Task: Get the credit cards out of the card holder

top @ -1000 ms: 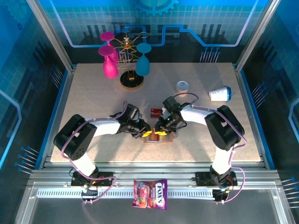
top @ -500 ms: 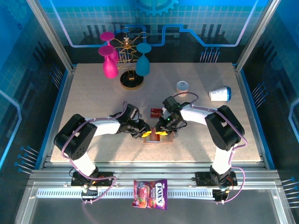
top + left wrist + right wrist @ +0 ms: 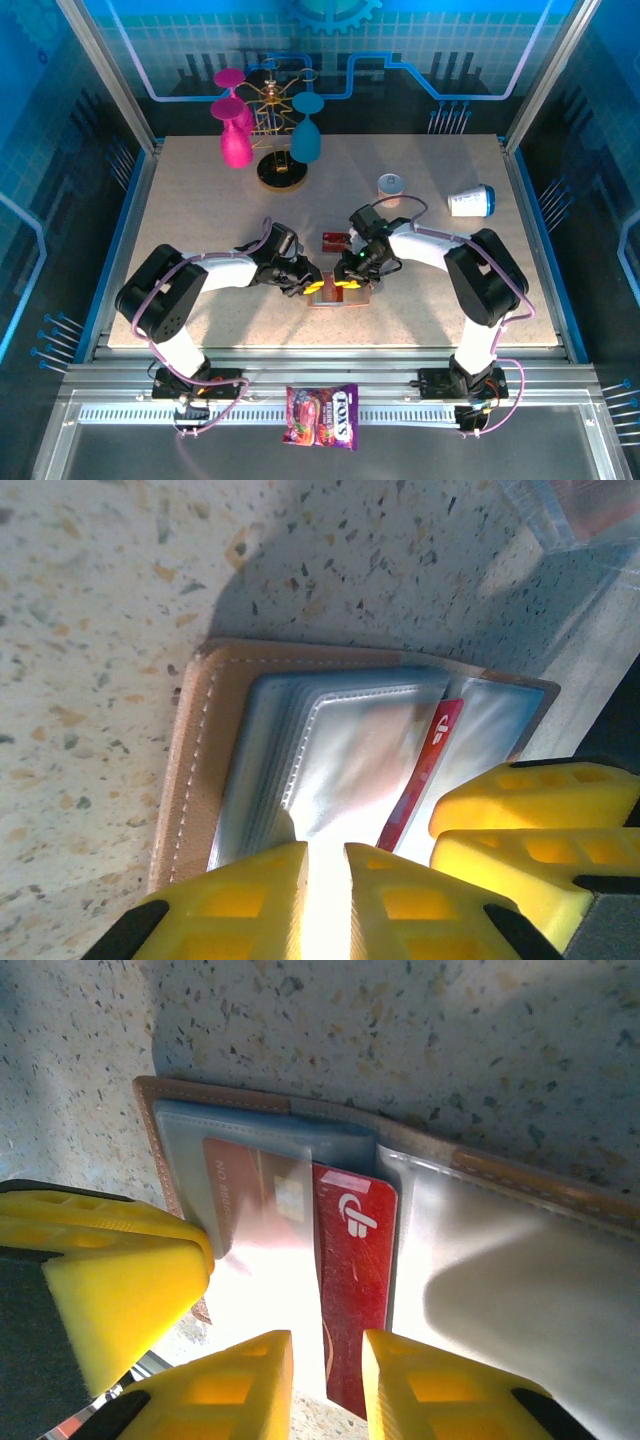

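Tan card holder (image 3: pixel 190 770) open, bare table (image 3: pixel 200 220) around; left claw (image 3: pixel 320 858) pinches its edge, right claw (image 3: pixel 326 1348) straddles a credit card (image 3: pixel 355 1250).

One card holder (image 3: pixel 250 1125), perhaps two credit cards (image 3: pixel 355 1250), two cups (image 3: pixel 390 184), three glasses (image 3: pixel 236 145).

Speckled beige table (image 3: pixel 200 200) – blue circuit-print walls (image 3: pixel 450 40), aluminium frame rails (image 3: pixel 110 70) – bright, even light.

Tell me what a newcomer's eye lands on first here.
The left gripper and right gripper crowd over the open card holder near the front of the table. A red credit card lies between the right gripper's fingers. Behind, pink glasses and a teal glass hang on a rack.
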You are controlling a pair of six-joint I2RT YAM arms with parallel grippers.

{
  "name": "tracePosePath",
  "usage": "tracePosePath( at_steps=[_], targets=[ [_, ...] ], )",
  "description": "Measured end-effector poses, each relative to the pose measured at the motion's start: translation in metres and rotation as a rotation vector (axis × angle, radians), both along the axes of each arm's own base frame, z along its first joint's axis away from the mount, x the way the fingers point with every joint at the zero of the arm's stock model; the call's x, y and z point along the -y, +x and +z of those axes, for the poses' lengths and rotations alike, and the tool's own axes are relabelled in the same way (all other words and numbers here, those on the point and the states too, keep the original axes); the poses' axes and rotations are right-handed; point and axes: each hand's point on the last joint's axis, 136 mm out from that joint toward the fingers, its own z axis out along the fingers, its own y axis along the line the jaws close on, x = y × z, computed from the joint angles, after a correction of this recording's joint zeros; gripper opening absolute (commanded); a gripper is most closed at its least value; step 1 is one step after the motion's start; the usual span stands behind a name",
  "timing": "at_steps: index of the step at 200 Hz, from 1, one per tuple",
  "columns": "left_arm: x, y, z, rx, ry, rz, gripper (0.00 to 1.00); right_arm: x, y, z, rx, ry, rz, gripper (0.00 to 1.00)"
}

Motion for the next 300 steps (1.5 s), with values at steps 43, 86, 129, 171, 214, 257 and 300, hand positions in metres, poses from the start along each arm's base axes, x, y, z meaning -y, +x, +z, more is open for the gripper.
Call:
tracePosePath(
  at_steps=[43, 86, 129, 171, 214, 257, 300],
  targets=[
    [0.000, 0.000, 0.000, -0.001, 0.000, 0.000, 0.16, -0.001, 0.003, 0.009, 0.027, 0.014, -0.003, 0.23],
    [0.000, -0.001, 0.000, -0.003, 0.002, 0.000, 0.13, 0.000, 0.006, 0.011, 0.039, 0.049, -0.013, 0.20],
    [-0.001, -0.002, -0.001, -0.004, 0.007, -0.006, 0.09, 0.006, 0.005, 0.004, 0.021, 0.074, -0.035, 0.20],
    [0.003, -0.002, 0.003, 0.003, 0.012, -0.027, 0.08, 0.008, 0.004, 0.000, 0.010, 0.100, -0.045, 0.20],
    [0.001, -0.005, 0.001, -0.007, 0.030, -0.042, 0.08, 0.009, 0.004, -0.003, 0.009, 0.128, -0.055, 0.21],
    [-0.002, -0.009, -0.003, -0.027, 0.050, -0.041, 0.08, 0.009, 0.001, -0.005, 0.004, 0.152, -0.052, 0.21],
    [-0.003, -0.009, -0.003, -0.027, 0.053, -0.041, 0.08, 0.008, 0.001, -0.007, 0.006, 0.171, -0.050, 0.21]
  ],
)
